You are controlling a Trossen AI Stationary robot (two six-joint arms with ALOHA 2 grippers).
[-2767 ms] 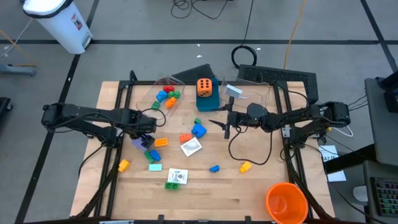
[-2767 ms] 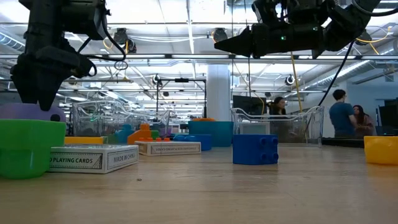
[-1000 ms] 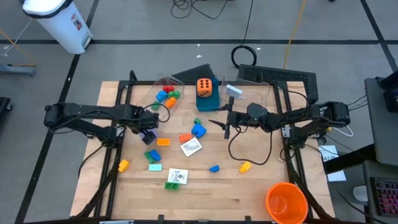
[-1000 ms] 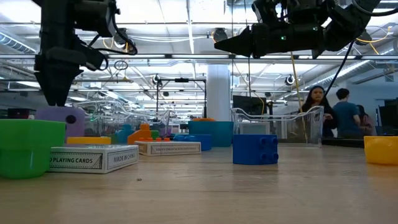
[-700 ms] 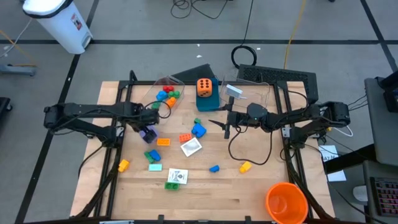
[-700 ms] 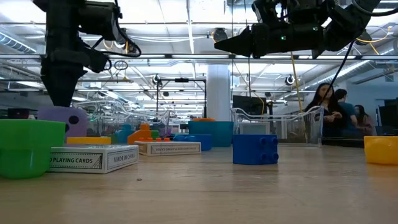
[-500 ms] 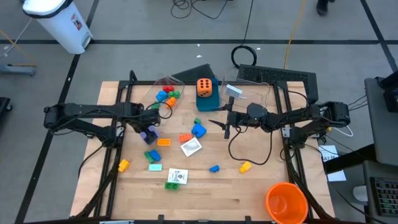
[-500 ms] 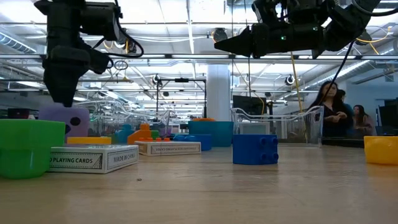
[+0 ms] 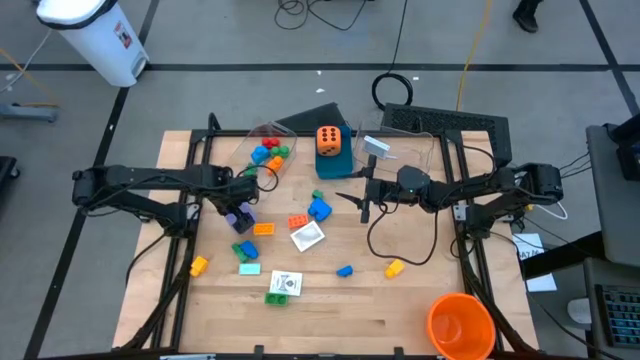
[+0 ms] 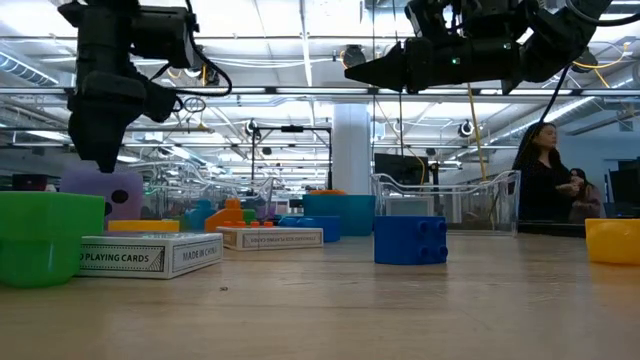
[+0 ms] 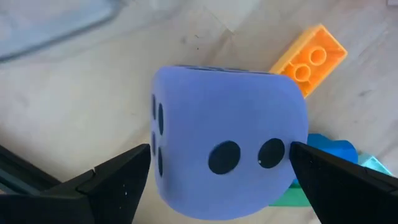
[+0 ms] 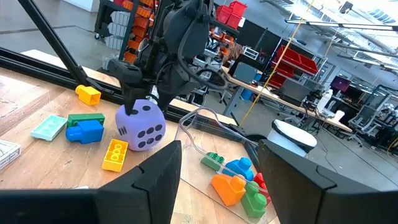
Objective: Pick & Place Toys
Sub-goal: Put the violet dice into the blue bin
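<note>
— Left claw [image 9: 237, 208], where are you?

— Over the left half of the tabletop [image 9: 400, 310]. My fingers [image 11: 118, 180] are spread wide above the purple die [image 11: 230, 155], so I do not have it clamped.

— Is the die off the wood?

— No, it rests on it. An orange brick [image 11: 309, 59] lies just beside it, and a blue and a green brick are close by.

— And the right claw [image 9: 363, 208]?

— It hangs above the middle of the tabletop, fingers parted, nothing between them.
</note>
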